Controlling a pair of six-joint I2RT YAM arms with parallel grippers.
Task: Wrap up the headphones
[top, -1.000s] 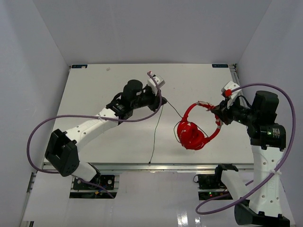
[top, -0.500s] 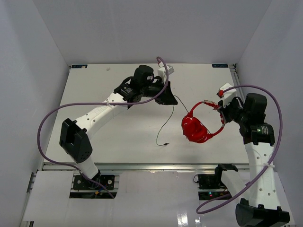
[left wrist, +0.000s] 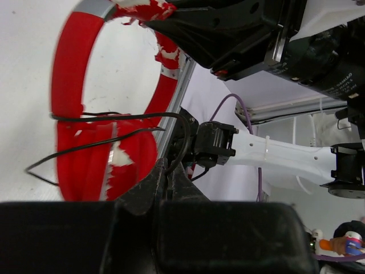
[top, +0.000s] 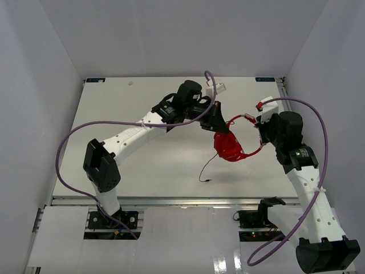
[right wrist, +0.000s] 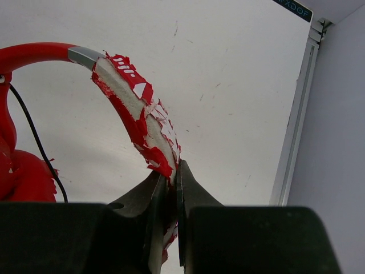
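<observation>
My right gripper (right wrist: 169,178) is pinched tight on the headband (right wrist: 136,114), at a stretch where the red skin is torn and pale padding shows. From that grip the headband arches up and left to a grey metal joint, then runs on in smooth red toward the cups (right wrist: 20,171) at the left edge of my right wrist view. The cord (right wrist: 35,137) runs down just beside them.

My left gripper (left wrist: 166,169) is closed on the cord, fingertips together, the thin black line leading into them. From there the cord loops up and crosses the red of the headphones (left wrist: 85,160) in two strands.

Seen from above, my left gripper sits just left of the headphones, by the upper end of the headband, and my right one holds the far side. The cups hang between the two, over the right middle of the table (top: 114,165). I cannot tell whether they touch it. The loose end of the cord drops below the cups toward the near edge.
</observation>
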